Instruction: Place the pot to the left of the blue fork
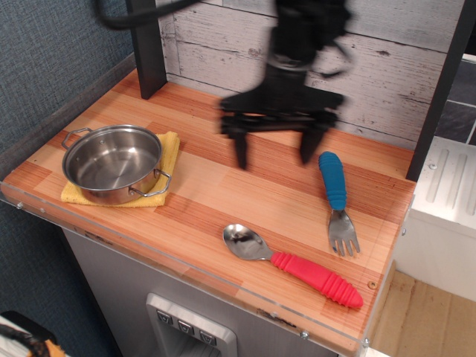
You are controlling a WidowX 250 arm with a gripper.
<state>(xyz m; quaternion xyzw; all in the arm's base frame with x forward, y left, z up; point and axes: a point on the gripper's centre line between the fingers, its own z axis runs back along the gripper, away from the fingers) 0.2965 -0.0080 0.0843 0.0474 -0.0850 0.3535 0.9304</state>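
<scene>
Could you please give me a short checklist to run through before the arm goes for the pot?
1. Gripper open, nothing held: ok.
2. Pot upright and empty, on the yellow cloth: ok.
3. Bare tabletop left of the blue fork: ok.
4. Gripper above the pot: not ok, it hangs mid-table.
5. Red-handled spoon away from that spot: ok, nearer the front edge.
6. Height above the tabletop: cannot tell; image blurred.
</scene>
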